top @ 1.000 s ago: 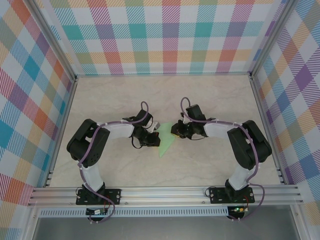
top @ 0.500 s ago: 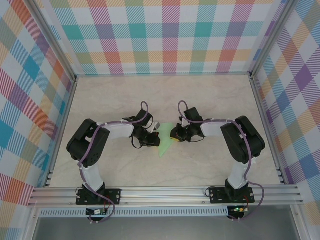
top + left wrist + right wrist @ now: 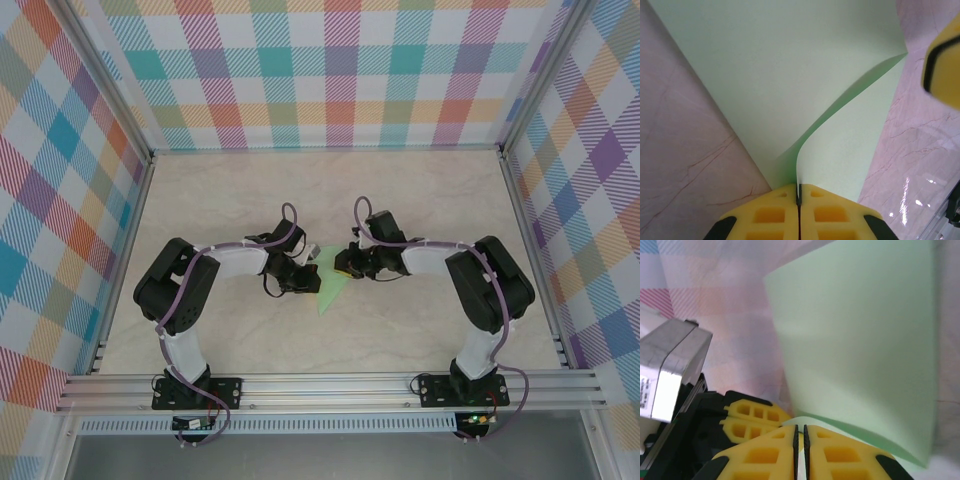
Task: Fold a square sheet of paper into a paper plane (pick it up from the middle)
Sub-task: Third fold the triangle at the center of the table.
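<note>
Overhead, the paper lies on the table between both arms. Left wrist shows more: left gripper clamped on a raised fold. Right wrist: right gripper nearly closed at the sheet's edge, grip unclear; a label beside it, unreadable.

The left arm and the right arm both rise from their bases, bend at the elbow and reach inward, so the two wrists face each other low between them. The left gripper has its yellow fingers pressed together on an edge of the sheet of paper. The right gripper is slightly open at the sheet's edge, just beside the left one.
</note>
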Controlling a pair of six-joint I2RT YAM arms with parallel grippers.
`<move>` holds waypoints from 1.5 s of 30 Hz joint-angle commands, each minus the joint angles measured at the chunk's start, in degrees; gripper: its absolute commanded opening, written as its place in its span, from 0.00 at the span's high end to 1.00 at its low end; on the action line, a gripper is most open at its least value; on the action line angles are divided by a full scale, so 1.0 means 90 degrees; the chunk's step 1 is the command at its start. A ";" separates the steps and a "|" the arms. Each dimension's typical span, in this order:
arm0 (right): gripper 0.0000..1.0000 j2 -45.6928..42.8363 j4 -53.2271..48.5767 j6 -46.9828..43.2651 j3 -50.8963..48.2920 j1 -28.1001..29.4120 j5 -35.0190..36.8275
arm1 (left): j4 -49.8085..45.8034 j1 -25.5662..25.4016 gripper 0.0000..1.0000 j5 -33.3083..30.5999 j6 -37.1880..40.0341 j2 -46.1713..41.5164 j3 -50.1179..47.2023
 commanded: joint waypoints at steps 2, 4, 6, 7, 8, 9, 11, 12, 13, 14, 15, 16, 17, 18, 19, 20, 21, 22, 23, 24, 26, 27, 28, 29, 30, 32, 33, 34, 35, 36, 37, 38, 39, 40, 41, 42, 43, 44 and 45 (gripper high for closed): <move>0.87 0.0276 0.0149 0.0032 -0.0051 0.0093 -0.0158 | -0.0339 0.0021 0.94 -0.0457 0.0150 0.0224 -0.0241; 0.87 0.0300 0.0118 0.0025 -0.0125 0.0093 -0.0011 | -0.0351 0.0016 0.94 -0.0467 0.0160 0.0196 -0.0243; 0.87 0.0369 0.0022 -0.0025 -0.0145 0.0093 0.0060 | -0.0357 0.0020 0.94 -0.0476 0.0176 0.0182 -0.0250; 0.88 0.0412 -0.0020 -0.0036 -0.0151 0.0093 0.0117 | -0.0362 0.0021 0.94 -0.0481 0.0176 0.0182 -0.0253; 0.88 0.0450 -0.0024 -0.0028 -0.0176 0.0093 0.0168 | -0.0374 0.0026 0.93 -0.0490 0.0170 0.0185 -0.0242; 0.88 0.0503 -0.0079 -0.0008 -0.0198 0.0090 0.0285 | -0.0375 0.0021 0.93 -0.0496 0.0155 0.0182 -0.0252; 0.88 0.0580 -0.0192 -0.0036 -0.0210 0.0092 0.0423 | -0.0409 0.0021 0.92 -0.0515 0.0141 0.0149 -0.0251; 0.89 0.0590 -0.0250 -0.0043 -0.0251 0.0090 0.0499 | -0.0423 0.0026 0.92 -0.0522 0.0137 0.0112 -0.0246; 0.89 0.0580 -0.0228 0.0007 -0.0331 0.0088 0.0568 | -0.0439 0.0021 0.92 -0.0522 0.0112 0.0061 -0.0238; 0.89 0.0553 -0.0186 0.0046 -0.0405 0.0093 0.0595 | -0.0468 0.0021 0.91 -0.0535 0.0102 0.0014 -0.0230; 0.89 0.0543 -0.0178 0.0070 -0.0457 0.0093 0.0622 | -0.0543 0.0014 0.91 -0.0576 0.0075 -0.0057 -0.0207; 0.89 0.0536 -0.0159 0.0077 -0.0490 0.0088 0.0615 | -0.0608 0.0021 0.89 -0.0621 0.0053 -0.0108 -0.0163; 0.89 0.0529 -0.0143 0.0099 -0.0517 0.0093 0.0619 | -0.0634 0.0021 0.88 -0.0640 0.0025 -0.0166 -0.0140; 0.89 0.0507 -0.0116 0.0108 -0.0541 0.0094 0.0616 | -0.0652 0.0021 0.83 -0.0642 -0.0024 -0.0249 -0.0129; 0.89 0.0497 -0.0121 0.0111 -0.0535 0.0102 0.0615 | -0.0690 0.0019 0.79 -0.0676 -0.0067 -0.0336 -0.0116; 0.89 0.0488 -0.0172 0.0098 -0.0507 0.0102 0.0615 | -0.0757 0.0021 0.77 -0.0722 -0.0089 -0.0404 -0.0087; 0.89 0.0465 -0.0219 0.0080 -0.0485 0.0102 0.0642 | -0.0858 0.0021 0.73 -0.0810 -0.0130 -0.0495 -0.0045; 0.89 0.0445 -0.0229 0.0091 -0.0479 0.0102 0.0666 | -0.0948 0.0020 0.70 -0.0918 -0.0191 -0.0604 -0.0007; 0.89 0.0415 -0.0230 0.0108 -0.0472 0.0110 0.0683 | -0.1012 0.0019 0.68 -0.1013 -0.0226 -0.0718 0.0000; 0.89 0.0418 -0.0241 0.0117 -0.0457 0.0107 0.0710 | -0.1078 0.0021 0.65 -0.1124 -0.0296 -0.0851 -0.0002; 0.89 0.0482 -0.0329 0.0157 -0.0368 0.0117 0.0748 | -0.1176 0.0021 0.62 -0.1371 -0.0439 -0.1117 -0.0027; 0.89 0.0542 -0.0401 0.0170 -0.0310 0.0122 0.0788 | -0.1214 0.0021 0.62 -0.1493 -0.0545 -0.1273 -0.0056; 0.89 0.0586 -0.0409 0.0195 -0.0286 0.0136 0.0805 | -0.1220 0.0021 0.62 -0.1604 -0.0669 -0.1441 -0.0110; 0.89 0.0607 -0.0409 0.0238 -0.0289 0.0146 0.0835 | -0.1198 0.0021 0.61 -0.1666 -0.0809 -0.1571 -0.0150; 0.89 0.0603 -0.0411 0.0289 -0.0299 0.0160 0.0876 | -0.1141 0.0021 0.61 -0.1656 -0.0960 -0.1746 -0.0219; 0.88 0.0564 -0.0421 0.0331 -0.0316 0.0170 0.0941 | -0.0891 0.0013 0.64 -0.1503 -0.1333 -0.2051 -0.0379; 0.88 0.0550 -0.0438 0.0344 -0.0328 0.0183 0.0974 | -0.0674 0.0011 0.67 -0.1323 -0.1546 -0.2199 -0.0486; 0.88 0.0564 -0.0445 0.0345 -0.0310 0.0181 0.0977 | -0.0428 0.0002 0.69 -0.1128 -0.1770 -0.2319 -0.0603; 0.88 0.0569 -0.0450 0.0345 -0.0309 0.0181 0.0965 | -0.0222 -0.0022 0.71 -0.0963 -0.1933 -0.2393 -0.0693; 0.88 0.0579 -0.0429 0.0349 -0.0309 0.0190 0.0955 | -0.0026 -0.0053 0.73 -0.0773 -0.2088 -0.2431 -0.0773; 0.88 0.0587 -0.0425 0.0373 -0.0294 0.0190 0.0951 | 0.0252 -0.0089 0.75 -0.0604 -0.2213 -0.2430 -0.0817; 0.88 0.0597 -0.0449 0.0374 -0.0276 0.0192 0.0953 | 0.0387 -0.0125 0.76 -0.0466 -0.2304 -0.2408 -0.0836; 0.88 0.0611 -0.0472 0.0374 -0.0260 0.0192 0.0954 | 0.0524 -0.0180 0.77 -0.0364 -0.2378 -0.2371 -0.0869; 0.88 0.0620 -0.0490 0.0378 -0.0241 0.0190 0.0947 | 0.0647 -0.0233 0.78 -0.0299 -0.2425 -0.2302 -0.0895; 0.88 0.0633 -0.0486 0.0374 -0.0231 0.0190 0.0934 | 0.0737 -0.0274 0.78 -0.0275 -0.2484 -0.2239 -0.0926; 0.88 0.0630 -0.0498 0.0374 -0.0221 0.0200 0.0923 | 0.0889 -0.0314 0.78 -0.0212 -0.2540 -0.2142 -0.0966; 0.88 0.0629 -0.0536 0.0358 -0.0202 0.0205 0.0939 | 0.1041 -0.0353 0.78 -0.0092 -0.2588 -0.2019 -0.1011; 0.88 0.0620 -0.0583 0.0350 -0.0184 0.0201 0.0951 | 0.1168 -0.0392 0.78 0.0020 -0.2635 -0.1896 -0.1025; 0.89 0.0609 -0.0606 0.0341 -0.0175 0.0200 0.0975 | 0.1289 -0.0439 0.78 0.0118 -0.2702 -0.1749 -0.1009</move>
